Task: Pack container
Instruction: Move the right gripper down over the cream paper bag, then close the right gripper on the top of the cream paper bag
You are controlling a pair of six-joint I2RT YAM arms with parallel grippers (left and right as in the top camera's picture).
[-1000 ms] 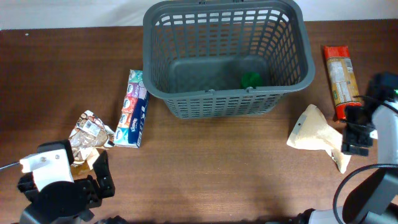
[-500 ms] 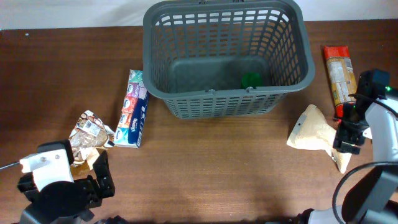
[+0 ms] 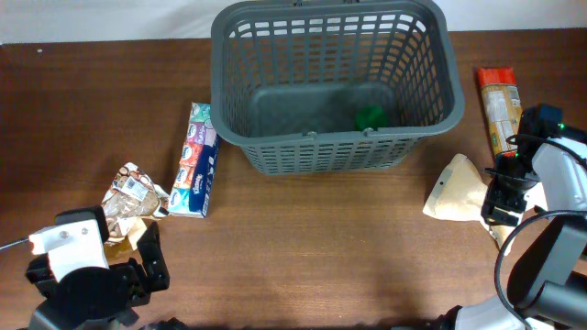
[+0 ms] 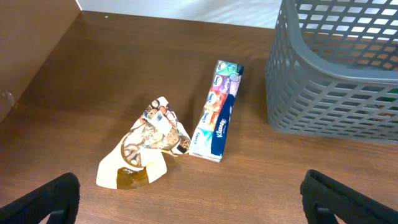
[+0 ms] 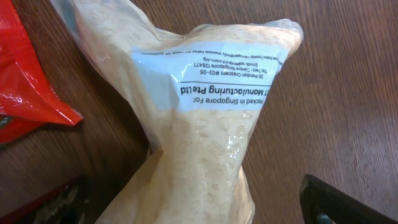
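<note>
The bench (image 3: 303, 238) carries everything. The basket (image 3: 321, 151) sits at its far middle, mouth up, where either arm can likely reach it. It is almost unpacked, with only a small green item (image 3: 370, 117) on its base near the right wall.

The goods lie outside it on both sides, so each arm has its own share. On your right a beige bag (image 3: 457, 197) lies flat just beside the basket's near right corner. A red packet (image 3: 502, 115) lies lengthwise beyond it, close to the right edge. On your left a tissue pack (image 3: 197, 160) lies along the basket's left wall without touching it. A crumpled wrapper (image 3: 133, 197) sits nearer, just left of the pack.

The right tool (image 3: 501, 206) hangs over the bag's narrow right end. Its wrist view shows the fingers spread wide, one at each lower corner with the bag between them. They are not pinching it, and I cannot tell whether they touch it. This looks like the approach to a pick.

The left tool (image 4: 189, 183) is spread fully and holds nothing. It is parked at the near left, well short of the wrapper.
</note>
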